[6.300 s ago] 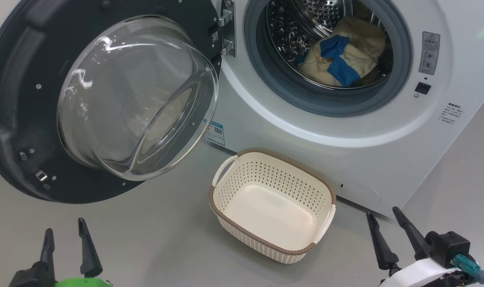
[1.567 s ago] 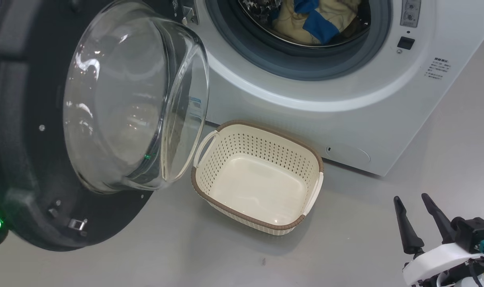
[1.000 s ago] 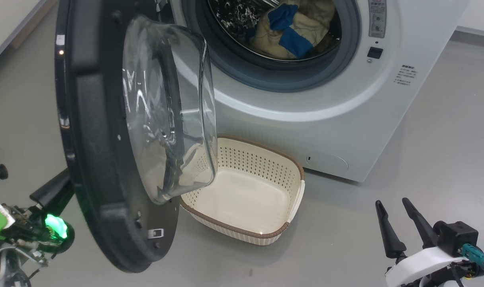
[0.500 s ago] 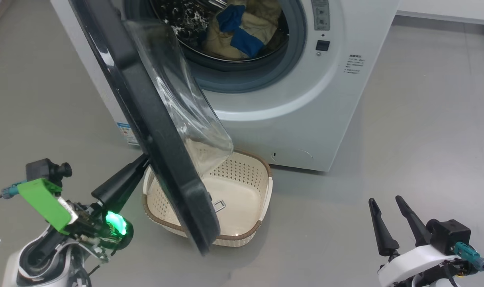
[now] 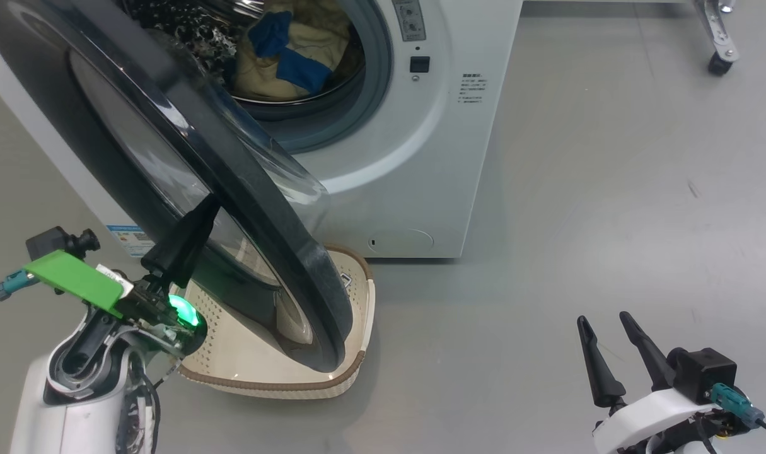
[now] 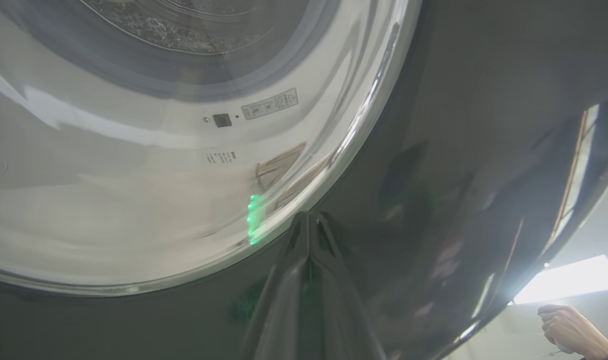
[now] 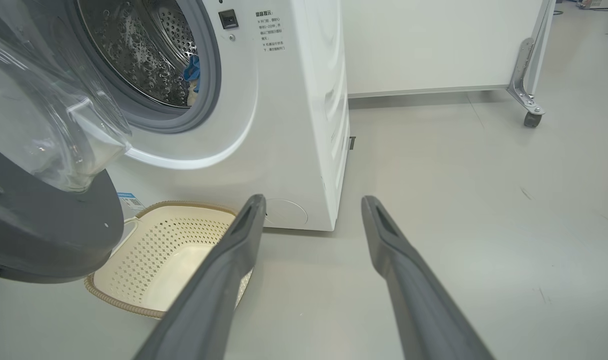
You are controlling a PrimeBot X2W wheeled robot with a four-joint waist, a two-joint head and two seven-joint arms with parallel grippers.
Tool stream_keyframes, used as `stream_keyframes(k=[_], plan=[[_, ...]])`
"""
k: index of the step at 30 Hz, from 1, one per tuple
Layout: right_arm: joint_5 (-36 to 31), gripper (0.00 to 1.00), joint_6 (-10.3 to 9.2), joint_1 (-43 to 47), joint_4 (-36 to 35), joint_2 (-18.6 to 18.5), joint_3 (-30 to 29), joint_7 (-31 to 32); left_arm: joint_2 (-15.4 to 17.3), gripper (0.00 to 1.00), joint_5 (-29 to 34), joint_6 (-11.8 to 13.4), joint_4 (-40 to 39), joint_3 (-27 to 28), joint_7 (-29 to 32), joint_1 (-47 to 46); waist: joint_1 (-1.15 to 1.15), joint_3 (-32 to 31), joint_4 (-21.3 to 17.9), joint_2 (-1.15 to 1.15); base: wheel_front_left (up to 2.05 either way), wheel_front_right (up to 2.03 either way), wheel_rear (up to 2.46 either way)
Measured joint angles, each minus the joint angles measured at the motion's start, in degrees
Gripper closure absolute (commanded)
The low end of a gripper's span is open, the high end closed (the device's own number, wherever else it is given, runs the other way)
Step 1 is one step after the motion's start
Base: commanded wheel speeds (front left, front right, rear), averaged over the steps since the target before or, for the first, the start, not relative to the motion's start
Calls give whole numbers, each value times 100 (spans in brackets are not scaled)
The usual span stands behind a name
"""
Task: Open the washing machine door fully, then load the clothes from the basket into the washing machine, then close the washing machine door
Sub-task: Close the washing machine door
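Observation:
The washing machine door (image 5: 266, 214) stands half swung over the basket (image 5: 360, 315), its glass bowl facing the drum. My left gripper (image 5: 206, 205) is shut, its tips pressed against the door's outer face at the edge of the window (image 6: 133, 175); in the left wrist view the left gripper (image 6: 309, 216) touches the black ring (image 6: 459, 125). The clothes (image 5: 282, 57) lie inside the steel drum of the washing machine (image 5: 420, 157). The basket (image 7: 173, 245) looks empty. My right gripper (image 5: 603, 316) hangs open over the floor, away from everything; the right gripper (image 7: 313, 198) points at the machine (image 7: 293, 125).
A metal leg with a caster (image 5: 717, 38) stands on the grey floor at the far right, beside a white wall panel (image 7: 434, 45). A person's hand (image 6: 569, 330) appears at the lower right of the left wrist view. Open floor lies right of the machine.
The door has swung from wide open toward the machine, with my shut left gripper now against its outer face. The head camera has turned right. My right gripper stays open.

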Motion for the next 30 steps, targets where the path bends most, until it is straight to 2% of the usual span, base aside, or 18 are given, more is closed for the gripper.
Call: stream_keyframes(k=[6, 19, 25, 30], plan=[[0, 0, 0, -37, 25, -8, 58, 0, 4, 100, 170, -1, 404, 12, -572, -332, 0, -13, -345, 0, 0, 0, 0], [4, 0, 0, -43, 104, -26, 172, 0, 158, 100, 568, 1, 1106, -391, -1762, -939, 0, -93, -1028, 0, 0, 0, 0], [23, 0, 0, -34, 118, -47, 82, 0, 183, 100, 643, 1, 1454, -687, -2120, -1081, 0, -184, -1131, 0, 0, 0, 0], [31, 0, 0, -8, 116, -45, -25, 0, -43, 100, 721, -1, 1515, -1145, -2173, -1143, 0, -249, -1097, 0, 0, 0, 0]])
